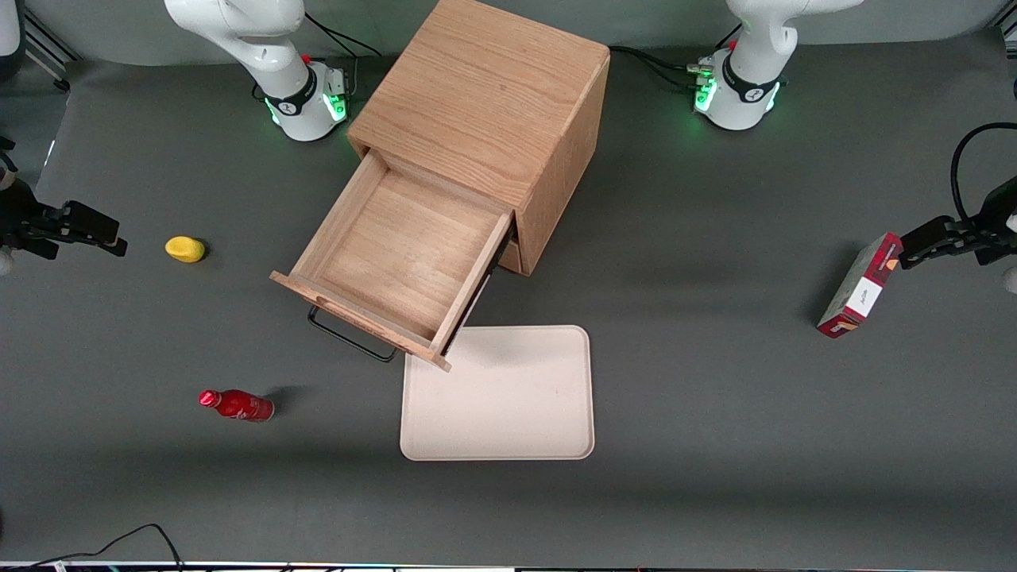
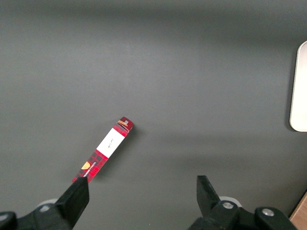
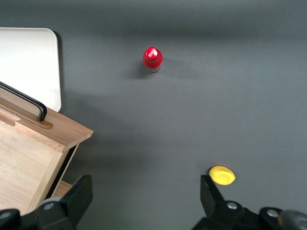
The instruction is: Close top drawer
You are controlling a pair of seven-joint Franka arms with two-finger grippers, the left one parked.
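Where the grey table (image 1: 715, 357) spreads widest, a light oak cabinet (image 1: 485, 103) stands at its middle, set askew, its front turned toward the front camera and the working arm's end. Top drawer (image 1: 397, 254): pulled fully out of the cabinet, interior bare wood, flat front nearest the camera, with a thin black wire handle (image 1: 349, 338) on that front; seen also in the right wrist view (image 3: 29, 163), handle (image 3: 24, 99) included. Cream tray (image 1: 500, 393): flat on the table, nearer the camera than the cabinet, one corner lying under the drawer's front corner. Red box (image 1: 862, 286): tilted, toward the parked arm's end, well apart from the cabinet. Gripper (image 1: 99, 232): at the working arm's end of the table, well apart from the drawer, holding nothing, fingers (image 3: 79, 194) spread wide with bare table between them. Red bottle (image 1: 237, 404): standing upright, nearer the camera than the gripper, cap (image 3: 152, 53) showing in the wrist view. Yellow lump (image 1: 185, 249): small, rounded, on the table just beside the gripper, between it and the drawer.
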